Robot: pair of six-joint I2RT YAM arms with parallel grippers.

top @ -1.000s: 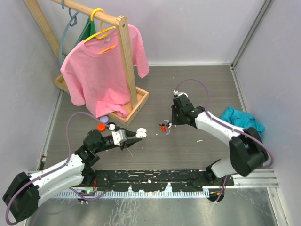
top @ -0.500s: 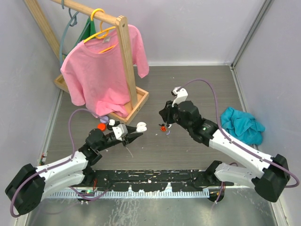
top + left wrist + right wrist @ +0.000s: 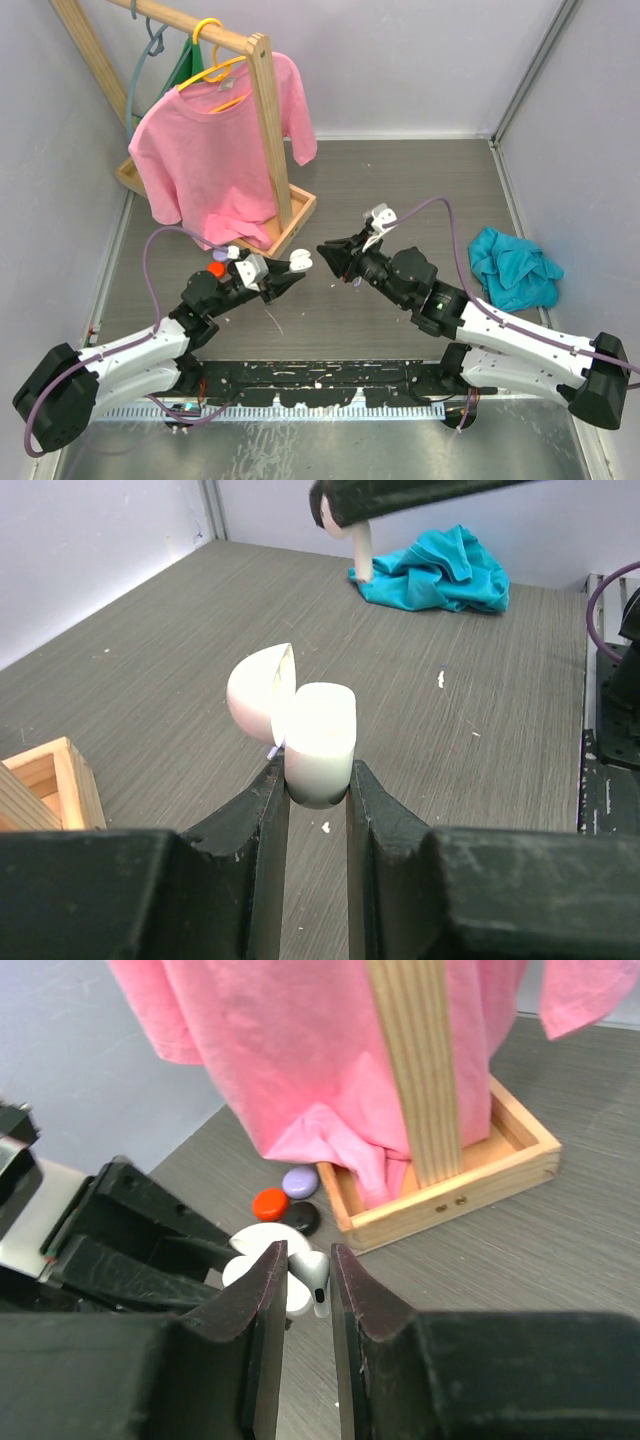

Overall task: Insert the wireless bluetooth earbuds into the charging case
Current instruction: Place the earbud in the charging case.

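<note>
Grey wood-grain tabletop (image 3: 400, 180) all round, matte and scuffed, with pale plain walls boxing it in. Now the left gripper (image 3: 312, 778) is out well above the boards, its two black fingers pinched on the charging case (image 3: 322, 730). That's a smooth, glossy white pebble, rounded at the corners and gripped by its lower half. Its lid (image 3: 258, 688) is flipped up and leaning off to one side, a hollow half-shell. The wells inside face away from the left wrist camera, so I can't see into them.

Opposite it, the right gripper (image 3: 305, 1260) has its jaws drawn together on a white earbud (image 3: 313, 1275). It's glossy plastic with a short stem pointing down, and most of the head is tucked between the fingers. Earbud and open case are held apart, with a clear gap between them.

Beyond them, on the table by the rack's base, lie a red piece (image 3: 270, 1203), a purple piece (image 3: 300, 1181) and a black piece (image 3: 302, 1218). They're small, rounded and close together, too small to make out further.

The wooden rack (image 3: 270, 130), light planed timber, stands in a shallow box base. A soft pink T-shirt (image 3: 215, 150) hangs from it, hem bunched into the base. A crumpled teal cloth (image 3: 510, 265) lies well off to the right
</note>
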